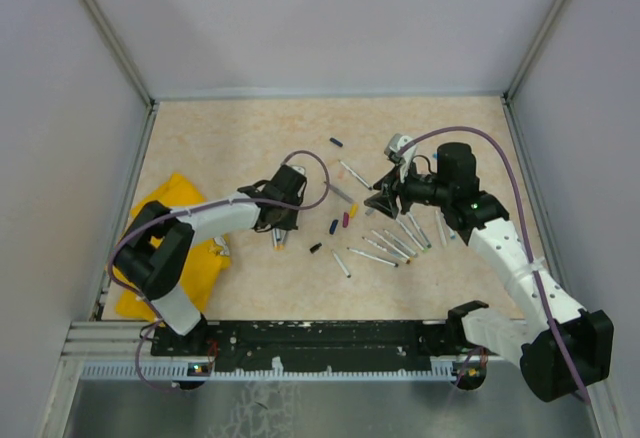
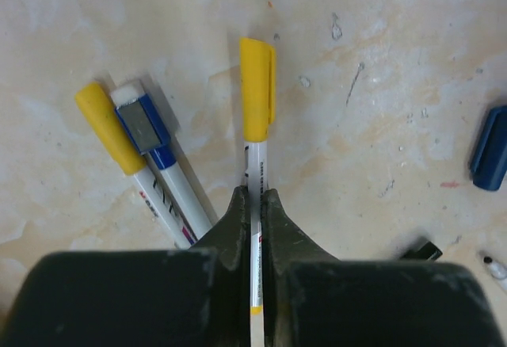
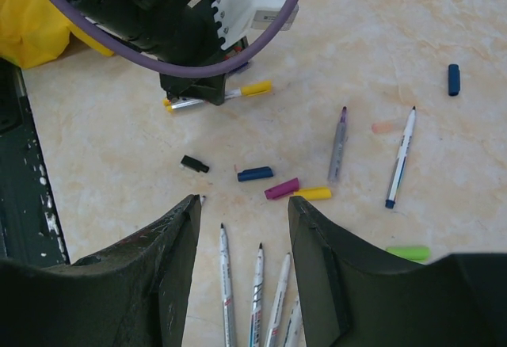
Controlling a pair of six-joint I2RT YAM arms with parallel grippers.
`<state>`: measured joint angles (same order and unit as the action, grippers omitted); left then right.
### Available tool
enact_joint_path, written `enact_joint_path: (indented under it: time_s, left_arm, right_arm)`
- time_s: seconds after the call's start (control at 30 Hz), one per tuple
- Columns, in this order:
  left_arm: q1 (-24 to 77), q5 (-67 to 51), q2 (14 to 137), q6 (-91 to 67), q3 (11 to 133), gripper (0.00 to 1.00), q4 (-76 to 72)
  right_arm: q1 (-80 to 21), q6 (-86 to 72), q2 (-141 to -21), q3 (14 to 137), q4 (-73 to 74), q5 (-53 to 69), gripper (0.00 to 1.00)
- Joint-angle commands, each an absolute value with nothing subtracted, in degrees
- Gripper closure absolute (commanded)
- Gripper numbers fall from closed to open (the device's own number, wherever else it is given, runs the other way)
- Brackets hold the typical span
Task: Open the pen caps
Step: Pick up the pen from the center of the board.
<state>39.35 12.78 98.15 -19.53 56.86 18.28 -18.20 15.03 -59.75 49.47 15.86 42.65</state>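
My left gripper (image 2: 255, 196) is shut on the white barrel of a pen (image 2: 255, 169) whose yellow cap (image 2: 257, 89) is still on, low over the table. In the top view this gripper (image 1: 278, 228) is left of centre. Two more capped pens, one yellow (image 2: 107, 129) and one blue (image 2: 150, 137), lie beside it. My right gripper (image 3: 242, 204) is open and empty above several uncapped pens (image 3: 226, 284). Loose caps lie ahead of it: black (image 3: 194, 164), blue (image 3: 255, 174), magenta (image 3: 282, 188), yellow (image 3: 314, 193), green (image 3: 409, 253).
A yellow cloth (image 1: 175, 248) lies at the left edge under the left arm. A grey pen (image 3: 338, 142), a blue-ended pen (image 3: 400, 157) and a dark blue cap (image 3: 453, 79) lie farther out. The right gripper (image 1: 382, 199) hovers over a fan of pens (image 1: 395, 243).
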Motion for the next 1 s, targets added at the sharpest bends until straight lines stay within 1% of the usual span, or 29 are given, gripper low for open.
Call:
enact_joint_path:
  time_s: [0.0, 0.37, 0.63, 0.83, 0.97]
  left_arm:
    - [39.7, 10.4, 92.2, -20.8, 53.9, 1.0, 15.8]
    - [39.6, 3.0, 76.6, -23.6, 42.5, 1.0, 1.6]
    - [39.6, -4.0, 66.6, -27.7, 32.4, 1.0, -14.8]
    - [39.6, -11.5, 63.7, -30.7, 27.8, 1.0, -25.5]
    - [39.6, -14.2, 62.4, -33.1, 25.1, 1.0, -32.5]
  right_arm:
    - [-18.1, 13.6, -59.5, 49.3, 13.0, 45.5, 0.51]
    - [-18.1, 9.0, -60.2, 47.1, 8.4, 52.3, 0.51]
    - [-18.1, 2.9, -60.2, 42.7, -0.3, 58.7, 0.51]
    - [-18.1, -2.4, -60.1, 38.6, -8.9, 61.9, 0.51]
    - [-18.1, -3.3, -60.4, 37.8, -10.1, 62.4, 0.51]
